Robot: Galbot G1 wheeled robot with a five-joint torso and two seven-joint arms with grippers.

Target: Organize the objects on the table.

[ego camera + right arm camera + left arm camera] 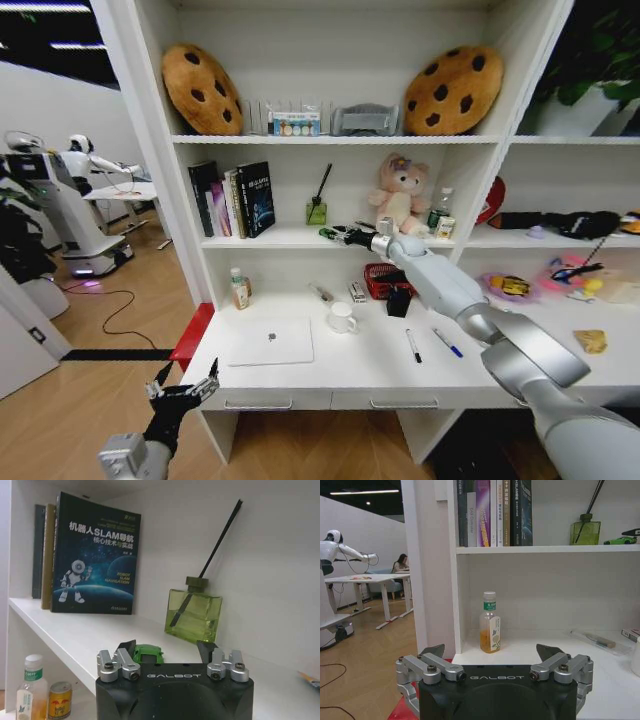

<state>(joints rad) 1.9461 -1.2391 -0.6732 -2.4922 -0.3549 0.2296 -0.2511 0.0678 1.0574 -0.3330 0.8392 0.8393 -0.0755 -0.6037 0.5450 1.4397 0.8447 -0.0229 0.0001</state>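
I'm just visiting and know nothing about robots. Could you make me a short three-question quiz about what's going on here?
1. True or false: the right gripper is reaching to the middle shelf, where a small green toy car sits between its fingers.
2. What lies on the desk to the left of the white mug? A) a red basket B) a silver laptop C) a book
3. Where is the left gripper?

Key: 1 true. 2 B. 3 Low, off the desk's front left corner, open and holding nothing.
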